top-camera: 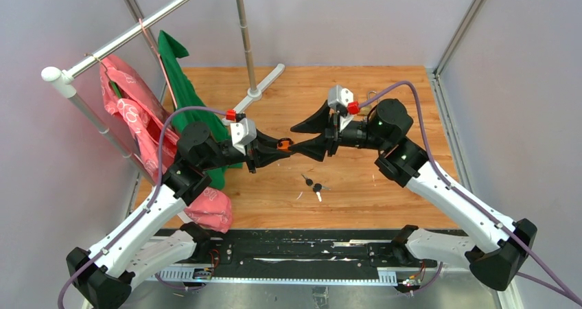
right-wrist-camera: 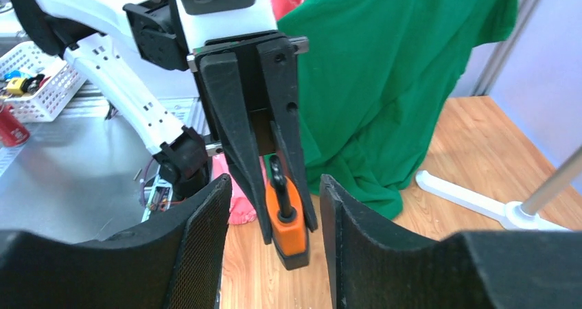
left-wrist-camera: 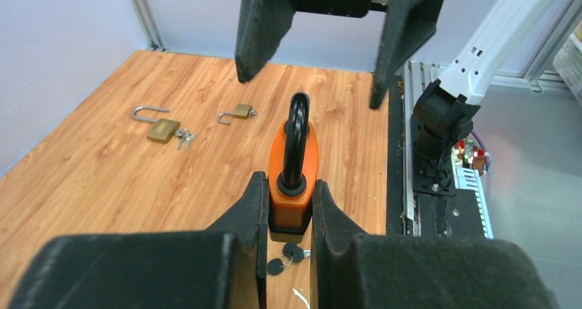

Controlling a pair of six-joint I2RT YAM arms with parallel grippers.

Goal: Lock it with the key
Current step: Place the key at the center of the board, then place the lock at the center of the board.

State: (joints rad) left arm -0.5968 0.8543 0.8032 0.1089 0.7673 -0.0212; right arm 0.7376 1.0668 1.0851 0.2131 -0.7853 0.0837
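Note:
My left gripper is shut on an orange padlock with a black base, held above the table. In the left wrist view the padlock sits between my fingers, its black shackle pointing away towards the right gripper. My right gripper is open and empty, its jaws spread on either side of the padlock's tip without touching it. In the right wrist view the padlock hangs between my open fingers. A pair of black-headed keys lies on the wooden table below, also in the left wrist view.
Two brass padlocks lie on the far part of the table. A green cloth and a pink bag hang on a rack at the left, whose white foot rests at the back. A white basket stands off the table.

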